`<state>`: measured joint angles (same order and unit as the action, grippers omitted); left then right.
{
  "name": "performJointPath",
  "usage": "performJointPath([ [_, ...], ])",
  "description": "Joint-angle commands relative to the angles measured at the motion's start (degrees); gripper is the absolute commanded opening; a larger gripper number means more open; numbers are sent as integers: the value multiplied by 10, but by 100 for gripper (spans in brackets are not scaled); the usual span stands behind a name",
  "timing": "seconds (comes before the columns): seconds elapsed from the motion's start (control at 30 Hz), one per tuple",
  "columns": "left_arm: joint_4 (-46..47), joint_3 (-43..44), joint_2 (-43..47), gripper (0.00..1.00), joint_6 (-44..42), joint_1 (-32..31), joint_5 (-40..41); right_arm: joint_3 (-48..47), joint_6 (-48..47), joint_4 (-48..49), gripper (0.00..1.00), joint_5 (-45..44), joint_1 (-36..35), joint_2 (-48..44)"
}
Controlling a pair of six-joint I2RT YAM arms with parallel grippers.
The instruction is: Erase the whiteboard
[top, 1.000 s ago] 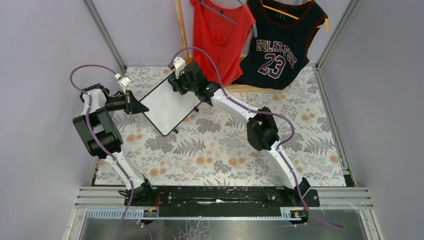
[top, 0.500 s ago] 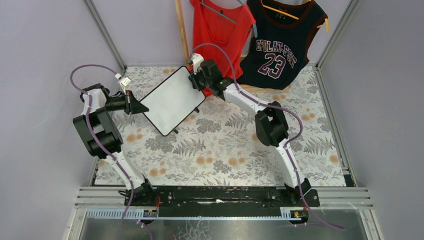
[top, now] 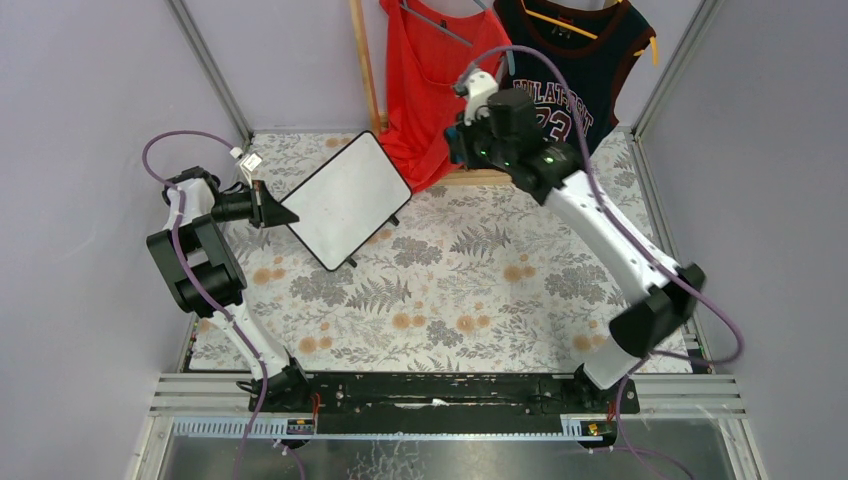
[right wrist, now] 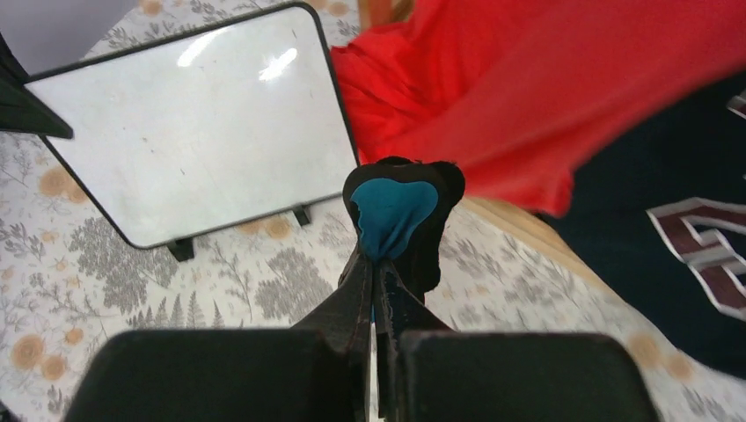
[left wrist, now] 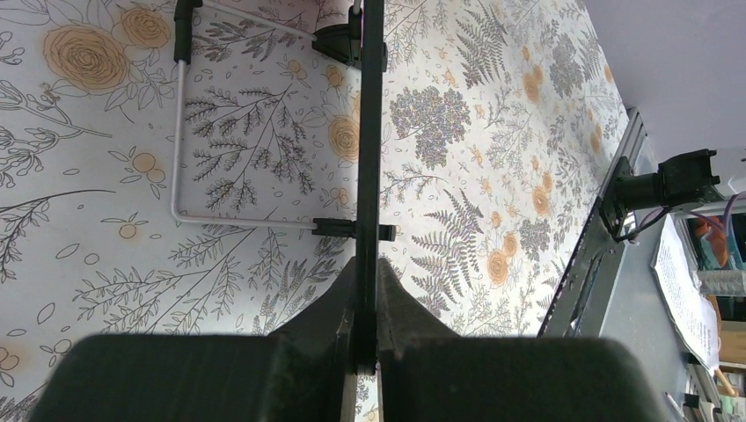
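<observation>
Whiteboard (top: 345, 200) blank over floral tablecloth (top: 450, 300), edge tight in left claw (top: 285, 213), eraser (right wrist: 391, 207) tight in right claw (right wrist: 374, 264).

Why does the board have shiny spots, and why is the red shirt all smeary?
Right wrist view: the shiny spots are light reflecting off the whiteboard; the red shirt is blurred, maybe out of focus, while the blue eraser looks clearer. Top external view: the whiteboard looks evenly white with no glare, and the shirt is sharp.
</observation>
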<state>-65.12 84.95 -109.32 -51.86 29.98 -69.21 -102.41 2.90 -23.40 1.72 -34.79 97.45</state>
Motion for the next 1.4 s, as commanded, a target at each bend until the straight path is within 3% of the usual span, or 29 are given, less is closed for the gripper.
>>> performJointPath([
  [0.0, 51, -15, 8, 0, 21, -5, 38, 54, 11, -142, 0, -70, 7, -72],
  [0.1, 52, -19, 8, 0, 20, -5, 36, 108, 26, -187, 0, -89, 9, -126],
  [0.3, 67, -24, 9, 0, 38, -5, 35, 234, 106, -226, 0, -43, 9, -224],
  [0.57, 137, -52, 31, 0, 106, -5, 59, 426, 169, -161, 0, 11, -14, -258],
  [0.87, 150, -69, 43, 0, 121, -6, 65, 477, 181, -56, 0, -5, -57, -173],
  [1.17, 150, -63, 45, 0, 125, -6, 72, 479, 176, -23, 3, -16, -57, -110],
  [1.37, 150, -64, 41, 0, 126, -5, 73, 469, 177, -28, 15, -19, -57, -85],
])
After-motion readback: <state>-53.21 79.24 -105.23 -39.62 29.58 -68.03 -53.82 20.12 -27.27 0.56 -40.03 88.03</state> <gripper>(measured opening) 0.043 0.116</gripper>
